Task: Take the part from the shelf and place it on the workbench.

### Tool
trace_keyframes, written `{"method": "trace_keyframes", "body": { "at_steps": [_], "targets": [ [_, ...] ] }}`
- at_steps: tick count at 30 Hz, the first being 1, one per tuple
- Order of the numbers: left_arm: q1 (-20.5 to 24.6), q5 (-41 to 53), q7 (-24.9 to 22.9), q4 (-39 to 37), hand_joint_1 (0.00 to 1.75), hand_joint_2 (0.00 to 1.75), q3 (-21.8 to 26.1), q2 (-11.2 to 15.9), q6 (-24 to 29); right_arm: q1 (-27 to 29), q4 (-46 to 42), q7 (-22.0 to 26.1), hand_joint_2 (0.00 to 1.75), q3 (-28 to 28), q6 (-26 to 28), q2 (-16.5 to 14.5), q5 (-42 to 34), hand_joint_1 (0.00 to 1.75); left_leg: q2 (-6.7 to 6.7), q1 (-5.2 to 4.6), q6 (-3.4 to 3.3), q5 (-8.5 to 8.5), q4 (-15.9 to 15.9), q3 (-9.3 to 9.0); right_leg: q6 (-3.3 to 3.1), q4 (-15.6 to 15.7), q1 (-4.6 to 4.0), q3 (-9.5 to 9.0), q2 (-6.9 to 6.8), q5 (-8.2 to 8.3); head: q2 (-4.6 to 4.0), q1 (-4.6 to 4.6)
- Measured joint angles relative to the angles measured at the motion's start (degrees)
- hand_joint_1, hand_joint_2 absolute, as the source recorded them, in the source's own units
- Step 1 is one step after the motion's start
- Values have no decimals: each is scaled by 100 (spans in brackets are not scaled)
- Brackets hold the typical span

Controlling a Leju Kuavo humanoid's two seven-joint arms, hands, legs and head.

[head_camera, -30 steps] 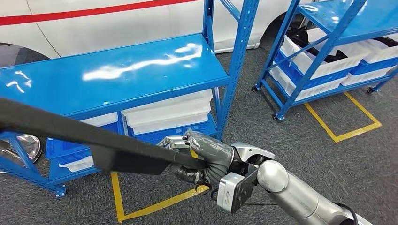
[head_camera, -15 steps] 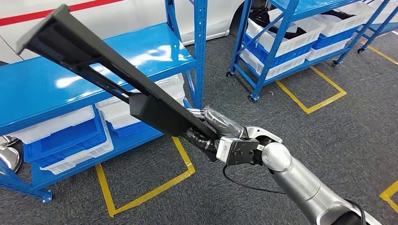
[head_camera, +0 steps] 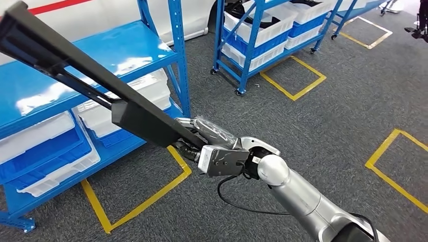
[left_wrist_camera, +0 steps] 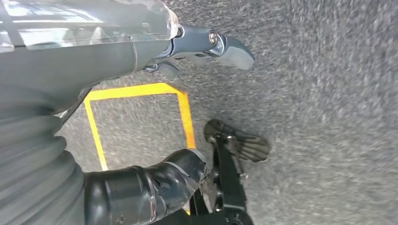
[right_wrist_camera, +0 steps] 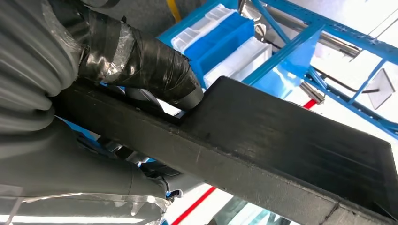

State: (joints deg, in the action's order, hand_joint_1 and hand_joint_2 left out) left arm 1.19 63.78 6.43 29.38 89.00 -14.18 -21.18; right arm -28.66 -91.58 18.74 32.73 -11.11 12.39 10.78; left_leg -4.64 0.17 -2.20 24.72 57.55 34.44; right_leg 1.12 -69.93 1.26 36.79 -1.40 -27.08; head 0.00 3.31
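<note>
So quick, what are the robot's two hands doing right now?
Right hand: holding the long black flat plastic part.
Left hand: holds nothing, hanging over the grey carpet floor; open or closed cannot be told.

Bright overhead light, shelf [head_camera: 101, 55] glare, floor blurred

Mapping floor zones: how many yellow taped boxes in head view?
4. One box at the near blue rack, one by the second rack, one beyond, one right. More may be hidden.
</note>
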Motion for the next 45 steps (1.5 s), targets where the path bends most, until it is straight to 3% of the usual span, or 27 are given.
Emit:
{"method": "trace_keyframes", "body": {
  "at_steps": [2, 3, 5, 6, 7, 9, 11, 12, 13, 15, 17, 18, 20, 22, 24, 26, 28, 30, 32, 33, 35, 37, 38, 40, 42, 43, 45],
  "targets": [
    [-4, 22, -27, 26, 0, 175, 0, -31, -15, -90, 15, -19, 175, 44, 52, -33, 24, 175, -95, -9, 57, -87, 22, 78, -86, 846, -76, -615, -200, -178, 0, 1],
    [-7, 34, -34, 43, 0, 175, 0, -48, -21, -127, 16, -24, 175, 58, 97, -37, 44, 175, -147, 0, 93, -133, 17, 89, -128, 1106, -118, -762, -254, -270, 0, 1],
    [-13, 65, -16, 68, 0, 175, 0, -72, -33, -158, 16, -27, 175, 68, 208, 2, 78, 175, -222, 17, 174, -211, -11, 104, -200, 1266, -152, -747, -193, -211, 0, -2],
    [-13, 83, 10, 78, 0, 175, 0, -80, -37, -161, 12, -22, 175, 67, 262, 39, 83, 175, -148, 28, 213, -170, 9, 128, -241, 1311, -144, -715, -147, -138, 0, -3],
    [-16, 100, 44, 82, 0, 175, 0, -91, -39, -158, 8, -17, 175, 60, 304, 92, 81, 175, -12, 33, 245, -24, 111, 173, -286, 1347, -126, -665, -101, -59, 0, -2],
    [-39, 157, 106, 89, 0, 175, -1, -102, -24, -143, -2, 9, 175, 33, 356, 183, 57, 175, 313, 46, 274, 518, 656, 335, -352, 1367, -107, -530, 7, 95, 0, -1],
    [-61, 243, 178, 90, 0, 175, -6, -112, 20, -82, -28, 58, 175, -25, 381, 304, 10, 175, 419, 48, 274, 962, 1394, 490, -365, 1335, -111, -338, 142, 226, 0, -1],
    [-63, 284, 228, 90, 0, 175, -10, -115, 50, -30, -57, 98, 175, -78, 390, 395, -22, 175, 425, 52, 279, 1001, 1599, 486, -352, 1312, -108, -239, 212, 285, 0, 0],
    [-63, 316, 279, 90, 0, 175, -15, -118, 76, 37, -93, 142, 175, -148, 390, 503, -55, 175, 431, 60, 286, 920, 1600, 384, -331, 1282, -99, -141, 279, 338, 0, 0],
    [-59, 361, 379, 89, 0, 175, -21, -121, 120, 194, -189, 243, 175, -357, 347, 742, -113, 175, 554, 100, 304, 631, 1000, -94, -271, 1198, -70, 35, 404, 421, 0, 0],
    [-62, 380, 440, 85, 0, 175, -22, -129, 144, 302, -275, 324, 175, -573, 274, 918, -139, 175, 839, 137, 301, 575, 263, -574, -198, 1101, -63, 186, 525, 499, 0, 1],
    [-65, 384, 456, 82, 0, 175, -22, -134, 148, 327, -304, 346, 175, -649, 248, 969, -141, 175, 934, 141, 291, 619, 72, -683, -163, 1074, -66, 240, 592, 549, 0, -2],
    [-62, 387, 468, 77, 0, 175, -21, -144, 151, 351, -337, 357, 175, -727, 212, 1050, -131, 175, 865, 128, 236, 619, 16, -683, -87, 1086, -66, 299, 733, 669, 0, -4],
    [-30, 377, 472, 75, 0, 175, -19, -149, 159, 359, -349, 356, 175, -764, 185, 1108, -114, 175, 696, 121, 140, 531, 6, -619, -29, 1006, -67, 380, 615, 578, 0, -15],
    [-10, 351, 469, 74, 0, 175, -14, -161, 171, 342, -347, 351, 175, -776, 174, 1128, -91, 175, 521, 90, 39, 433, -1, -508, 0, 493, -63, 557, 307, 93, 0, -32],
    [-13, 328, 461, 75, 0, 175, -9, -174, 176, 327, -344, 349, 175, -779, 169, 1134, -70, 175, 353, 41, -13, 343, 16, -368, 21, -299, -47, 743, 174, -382, 0, -39],
    [-10, 294, 432, 82, 0, 175, -7, -185, 171, 327, -337, 348, 175, -779, 163, 1134, -59, 175, 197, 3, -30, 267, 46, -230, 12, -647, -44, 688, 153, -398, 0, -39],
    [0, 219, 368, 123, 0, 175, -7, -220, 147, 308, -327, 347, 175, -779, 146, 1134, -55, 175, 72, -40, -35, 207, 72, -118, -63, -152, -75, 195, 80, -156, 0, -38],
    [14, 123, 290, 193, 0, 175, -6, -291, 111, 250, -325, 348, 175, -780, 122, 1133, -55, 175, -36, -74, -17, 147, 83, -61, -186, 707, -154, -427, -132, -147, 0, -37],
    [19, 82, 257, 229, 0, 175, -5, -323, 96, 217, -324, 350, 175, -780, 115, 1132, -55, 175, -88, -74, 5, 112, 80, -51, -235, 998, -199, -604, -212, -190, 0, -37],
    [24, 17, 197, 296, 0, 175, -6, -381, 68, 163, -321, 353, 175, -782, 106, 1130, -55, 175, -195, -51, 63, 36, 53, -45, -301, 1215, -259, -661, -201, -185, 0, -39],
    [27, -23, 161, 358, 0, 175, -5, -423, 56, 137, -315, 353, 175, -782, 98, 1128, -55, 175, -95, -26, 128, 111, 108, 2, -363, 1328, -231, -620, -113, -32, 0, -40],
    [26, -32, 152, 382, 0, 175, -5, -441, 51, 123, -311, 353, 175, -782, 93, 1125, -55, 175, 56, -20, 158, 276, 253, 63, -392, 1383, -205, -578, -70, 58, 0, -39],
    [17, -37, 143, 420, 0, 175, -4, -462, 46, 100, -302, 352, 175, -781, 87, 1106, -55, 175, 372, -5, 207, 793, 851, 260, -425, 1412, -175, -427, 35, 214, 0, -38],
    [13, -37, 138, 449, 0, 175, -4, -471, 45, 98, -291, 351, 175, -781, 86, 1085, -55, 175, 441, 4, 245, 1106, 1495, 396, -411, 1363, -164, -223, 160, 338, 0, -37],
    [15, -37, 138, 463, 0, 175, -4, -471, 46, 100, -286, 351, 175, -781, 86, 1080, -55, 175, 443, 9, 261, 1085, 1618, 367, -393, 1325, -152, -114, 226, 394, 0, -37],
    [22, -37, 144, 487, 0, 175, -4, -471, 46, 101, -281, 351, 175, -781, 86, 1080, -55, 175, 490, 36, 292, 779, 1259, 18, -332, 1219, -114, 106, 358, 490, 0, -37]
  ]
}}
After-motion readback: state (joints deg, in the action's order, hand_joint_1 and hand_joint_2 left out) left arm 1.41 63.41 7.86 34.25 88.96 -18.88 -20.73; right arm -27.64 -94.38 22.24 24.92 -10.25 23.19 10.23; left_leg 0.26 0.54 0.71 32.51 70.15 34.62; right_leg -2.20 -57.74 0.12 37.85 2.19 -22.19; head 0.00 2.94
